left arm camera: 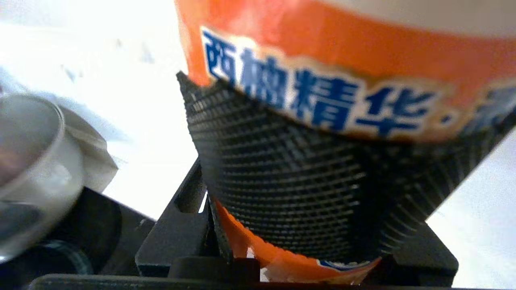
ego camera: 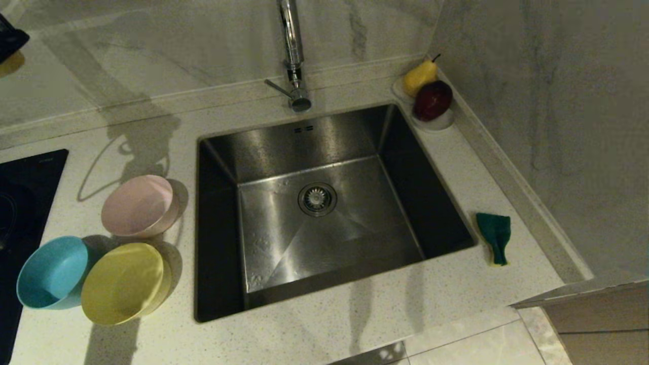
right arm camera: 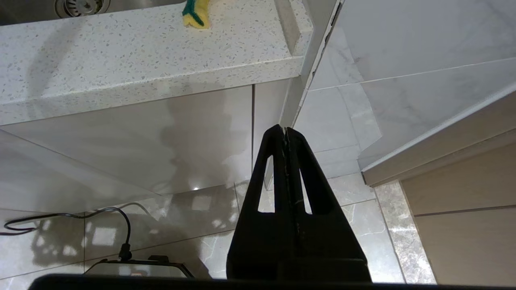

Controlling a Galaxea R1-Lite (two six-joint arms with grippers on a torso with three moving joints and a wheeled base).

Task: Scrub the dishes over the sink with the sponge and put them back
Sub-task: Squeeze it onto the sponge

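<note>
Sink [ego camera: 263, 147] set in speckled table [ego camera: 355, 324], basin bare apart from round drain strainer [ego camera: 317, 198] at centre; chrome tap [ego camera: 293, 50] upright behind rear rim.

Three bowls grouped on table on robot's left of sink:
- pink bowl [ego camera: 138, 206] nearest sink's left rim, tilted, opening facing viewer.
- blue bowl [ego camera: 52, 272] farthest left, beside black hob [ego camera: 20, 203].
- yellow bowl [ego camera: 124, 283] just beside blue one, touching or nearly so — cannot tell which; lying below pink bowl in head view.

Sponge [ego camera: 494, 237] on table to right of sink, just off its right rim, green layer up, bent, yellow foam showing at near end. Also seen from right wrist view [right arm camera: 195, 14], near table's front edge.

White saucer [ego camera: 438, 123] in far right corner against wall, carrying yellow pear [ego camera: 419, 77] and dark red fruit [ego camera: 432, 100], the two touching.

Left pincer [left arm camera: 306, 193]: just partly in head view, at top-left corner. Left wrist view filled by orange-labelled container [left arm camera: 342, 52] with blue Chinese characters, clamped between textured black fingers [left arm camera: 282, 173] — pincer partly open around it, gripping. Clear glass object [left arm camera: 28, 161] at side, blurred, kind not determinable.

Right pincer [right arm camera: 285, 133]: fingers pressed fully together, holding nothing, hanging below table edge in front of cabinet face, pointing toward tiled floor [right arm camera: 181, 233]. Black cable [right arm camera: 80, 215] on floor.
</note>
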